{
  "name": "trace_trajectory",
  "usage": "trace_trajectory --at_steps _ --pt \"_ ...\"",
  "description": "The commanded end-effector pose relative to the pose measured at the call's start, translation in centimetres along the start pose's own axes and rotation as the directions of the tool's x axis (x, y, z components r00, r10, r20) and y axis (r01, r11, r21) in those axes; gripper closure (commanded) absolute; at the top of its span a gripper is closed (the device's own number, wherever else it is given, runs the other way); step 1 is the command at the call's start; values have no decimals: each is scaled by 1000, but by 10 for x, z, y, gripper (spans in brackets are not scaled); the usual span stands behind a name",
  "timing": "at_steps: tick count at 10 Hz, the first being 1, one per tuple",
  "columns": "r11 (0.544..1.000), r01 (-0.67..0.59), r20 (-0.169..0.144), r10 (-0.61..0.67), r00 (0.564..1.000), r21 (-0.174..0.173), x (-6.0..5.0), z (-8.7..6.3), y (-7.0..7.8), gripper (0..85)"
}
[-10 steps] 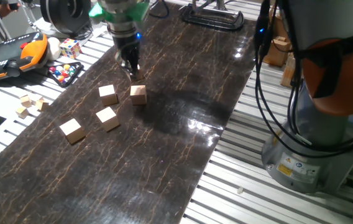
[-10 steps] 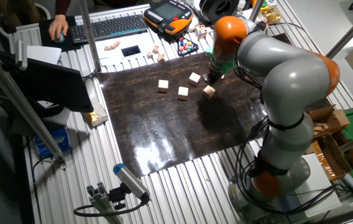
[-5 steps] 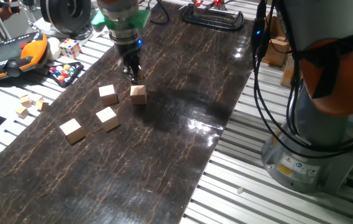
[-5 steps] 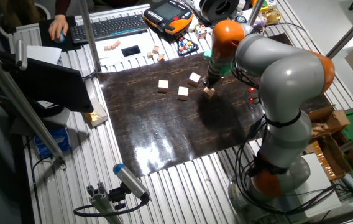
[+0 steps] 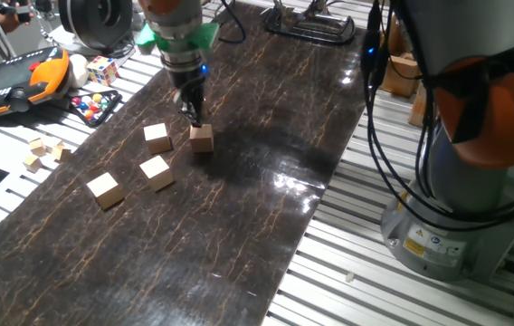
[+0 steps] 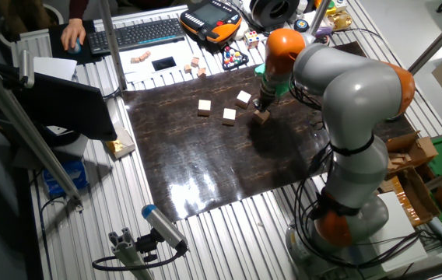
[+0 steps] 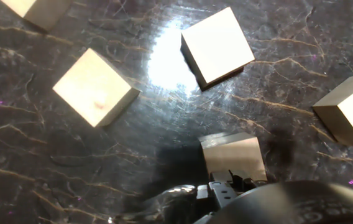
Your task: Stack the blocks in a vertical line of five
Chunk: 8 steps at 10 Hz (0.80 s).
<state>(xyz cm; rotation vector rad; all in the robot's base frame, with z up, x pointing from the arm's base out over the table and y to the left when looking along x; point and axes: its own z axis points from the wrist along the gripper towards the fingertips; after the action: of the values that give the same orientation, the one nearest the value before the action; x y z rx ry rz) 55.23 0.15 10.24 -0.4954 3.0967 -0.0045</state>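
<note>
The black two-finger gripper (image 5: 195, 115) is hanging right over a light tan wooden cube (image 5: 202, 138), fingertips just above its top; it's shut; can't tell if it's touching. Three more tan wooden cubes (image 5: 157, 137) (image 5: 157, 172) (image 5: 104, 190) are sitting nearby on the dark marbled tabletop (image 5: 266, 172).

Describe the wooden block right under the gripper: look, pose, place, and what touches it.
The block is a small plain cube of light tan wood, unmarked, with crisp edges. It sits flat on the dark marbled table mat, apart from the three other blocks to its side, the nearest being a block beside it. The gripper hangs just above it, fingertips at its top edge. Whether they touch it cannot be told. In the hand view it lies closest to the fingers.
</note>
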Motion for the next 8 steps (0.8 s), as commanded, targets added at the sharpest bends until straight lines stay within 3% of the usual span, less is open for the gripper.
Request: trace_trajectory --at_steps 1,2,3,5,7,8 --pt "1000 2 -2 -2 1000 -1 -1 1 0 833" --pt "1000 12 -6 -12 1000 1 -1 1 0 710" --pt "1000 12 0 -12 1000 8 0 1 0 453" --pt "999 -7 36 6 999 35 2 4 -2 127" --pt "999 -7 49 4 999 51 2 10 -3 0" --pt "998 -4 52 1 999 60 2 14 -3 0"
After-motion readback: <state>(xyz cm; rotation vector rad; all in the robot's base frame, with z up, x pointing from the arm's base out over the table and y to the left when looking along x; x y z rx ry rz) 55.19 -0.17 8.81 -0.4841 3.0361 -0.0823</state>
